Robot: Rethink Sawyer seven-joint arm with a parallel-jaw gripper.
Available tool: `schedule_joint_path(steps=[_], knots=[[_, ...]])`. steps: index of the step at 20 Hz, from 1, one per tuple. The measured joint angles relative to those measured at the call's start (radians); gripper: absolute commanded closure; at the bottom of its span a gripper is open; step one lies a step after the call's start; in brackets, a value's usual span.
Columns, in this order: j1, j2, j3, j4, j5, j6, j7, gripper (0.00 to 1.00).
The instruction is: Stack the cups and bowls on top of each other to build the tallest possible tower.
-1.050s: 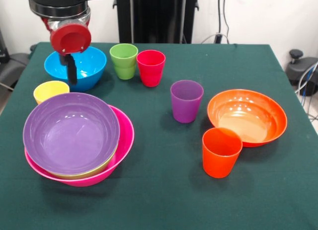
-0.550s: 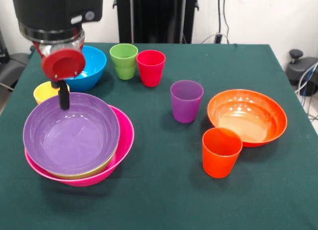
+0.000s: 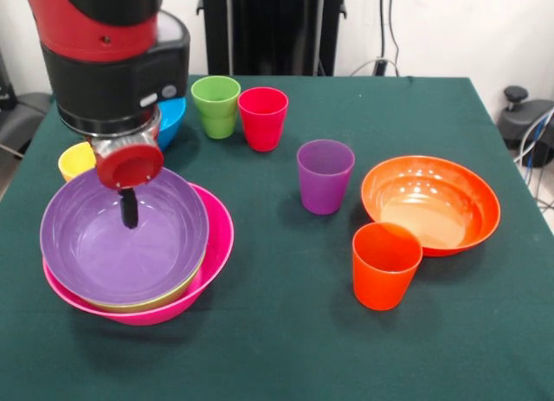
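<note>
The tower (image 3: 138, 245) is sitting at the near left of the green table (image 3: 286, 332): the pink bowl (image 3: 218, 245) is serving as base, a thin yellowish-green rim (image 3: 164, 295) of another bowl is peeking out just above it, and the purple bowl (image 3: 112, 245) is nesting on top, its hollow facing up. Most of that middle bowl is being hidden by the purple one, so only its edge is showing. The arm (image 3: 108, 54) is coming down over the left side, red above and black below, ending in a round red disc (image 3: 129, 166) that is hanging above the far rim of the purple bowl. Below the disc the gripper (image 3: 129, 208) is showing as one dark stub reaching into the purple bowl's hollow; I cannot tell from here whether its fingers are spread or pressed together, nor whether the tip is touching the bowl's inside. The arm's bulk is covering most of the blue bowl (image 3: 171, 119), leaving just a sliver at its right, and the yellow cup (image 3: 75, 160) is half hidden behind the arm and the purple rim. Farther off, the green cup (image 3: 215, 106) and the red cup (image 3: 262, 118) are standing upright side by side, touching or nearly so. The purple cup (image 3: 325, 176) is standing alone near the middle. At the right the orange bowl (image 3: 430, 203) is lying open, with the orange cup (image 3: 385, 264) standing just in front of it, overlapping its near rim.
</note>
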Motion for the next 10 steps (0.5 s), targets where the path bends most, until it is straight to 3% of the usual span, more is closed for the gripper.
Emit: schedule_joint_path(steps=[10], knots=[[-0.004, -0.014, 0.000, 0.088, 0.000, -0.061, 0.000, 0.00]])
